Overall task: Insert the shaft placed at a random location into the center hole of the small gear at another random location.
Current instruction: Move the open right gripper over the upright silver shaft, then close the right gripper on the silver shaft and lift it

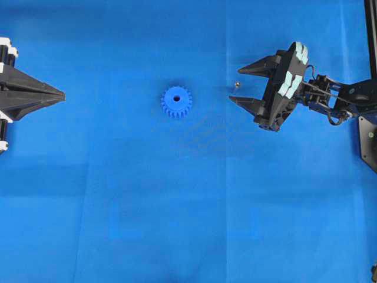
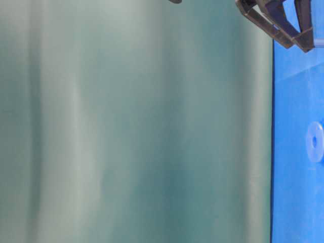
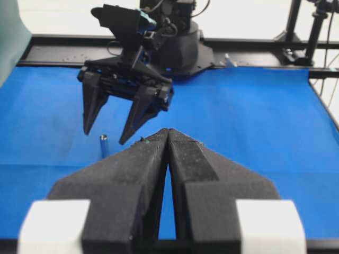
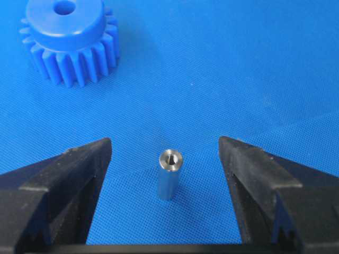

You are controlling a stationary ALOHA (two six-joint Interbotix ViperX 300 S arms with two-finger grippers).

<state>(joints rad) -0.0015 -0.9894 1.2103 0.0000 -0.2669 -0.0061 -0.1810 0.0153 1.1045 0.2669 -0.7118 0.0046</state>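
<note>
1. Overhead: the gear lies flat on the blue cloth, near centre, its hole facing up. The shaft is a tiny speck at 3 o'clock from the gear, well apart from it. The right gripper comes in from 3 o'clock with its jaws spread wide, one tip at 12 and one at 6 o'clock of the shaft. The left gripper sits far off at 9 o'clock, jaws together, holding nothing. The right arm is much the nearer.

2. Table-level: mostly a green backdrop. The gear shows blurred at the right edge, with dark jaw parts at the top. The shaft cannot be made out here.

3. Left wrist: the left jaws meet tip to tip and are empty. Beyond them the shaft stands upright on the cloth, under the right gripper's two hanging, parted tips.

4. Right wrist: the shaft stands on end, long axis vertical, midway between the two black jaws, touching neither. The gear lies at 11 o'clock from it, hole up. By my judgement, the coming move is a straight squeeze across the upright shaft.
</note>
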